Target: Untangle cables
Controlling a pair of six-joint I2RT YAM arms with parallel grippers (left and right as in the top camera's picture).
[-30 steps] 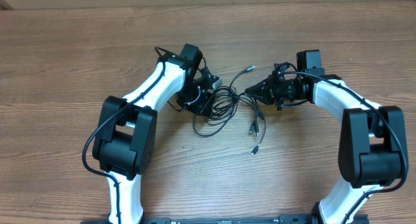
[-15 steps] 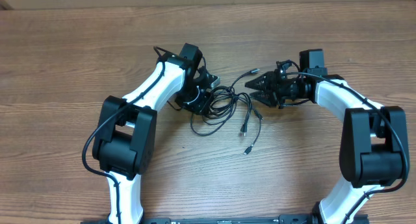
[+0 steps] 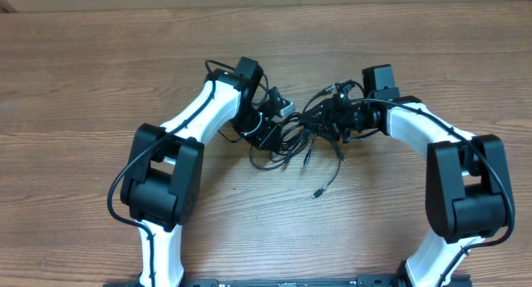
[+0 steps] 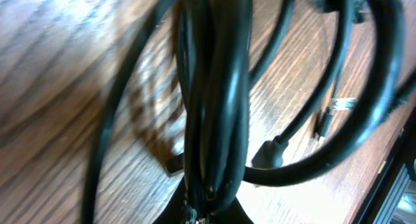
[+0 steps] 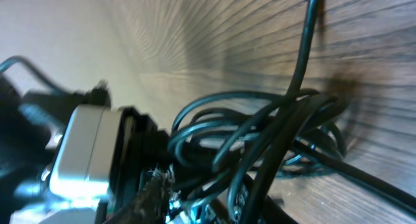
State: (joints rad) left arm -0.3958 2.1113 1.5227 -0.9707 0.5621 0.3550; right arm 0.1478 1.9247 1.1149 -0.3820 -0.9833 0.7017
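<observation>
A wood-grain table [image 3: 83,54] fills the view under even light.

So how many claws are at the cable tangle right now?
2. The left claw is shut on the cables at the tangle's left edge; the right claw is pushed into its right side, grip unclear.

text: none legible | cables [image 3: 293,136]: no readable marking | table [image 3: 83,71]: no readable marking

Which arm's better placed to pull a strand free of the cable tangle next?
Right, likely. The left fingers are shut on the cables, anchoring them; right fingers sit at the tangle's far side, where they could pull strands away.
</observation>
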